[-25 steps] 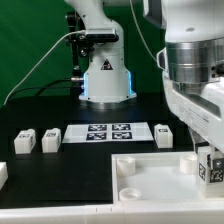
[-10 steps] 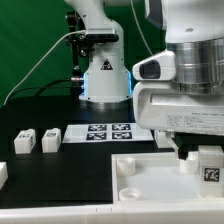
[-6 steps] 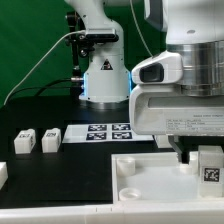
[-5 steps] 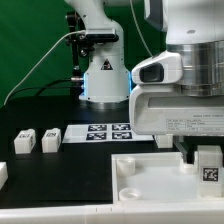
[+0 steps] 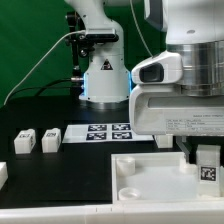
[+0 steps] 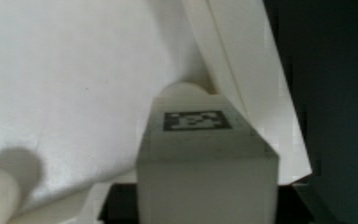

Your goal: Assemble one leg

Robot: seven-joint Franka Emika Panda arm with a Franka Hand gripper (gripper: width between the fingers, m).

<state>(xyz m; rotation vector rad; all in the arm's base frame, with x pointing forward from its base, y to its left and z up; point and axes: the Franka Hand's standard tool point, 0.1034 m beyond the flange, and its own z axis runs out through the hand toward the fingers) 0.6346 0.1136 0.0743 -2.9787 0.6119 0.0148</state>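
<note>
White plastic dominates the exterior view: a large white square tray-like tabletop (image 5: 150, 178) with round corner sockets lies on the black table (image 5: 40, 115), and the robot's bulky white wrist fills that view's right side. Below it, the two-finger gripper (image 5: 203, 155) reaches down over the tabletop's near corner at the exterior view's right, where a small white plastic block leg (image 5: 208, 170) with a black-and-white tag stands in or just above a socket. Whether the fingers are pinching the leg cannot be told here. Three more legs (image 5: 37, 140) sit in that view, two to the left and one to the right of the flat white marker board (image 5: 105, 132). In the wrist view, the leg (image 6: 202, 160) stands upright against the tabletop's white surface (image 6: 69, 90), its tag facing the camera; the dark fingers show on both sides of the leg. Judging from this, the leg is being seated; next would come pressing or twisting it home. No readable writing, only tag patterns.
</note>
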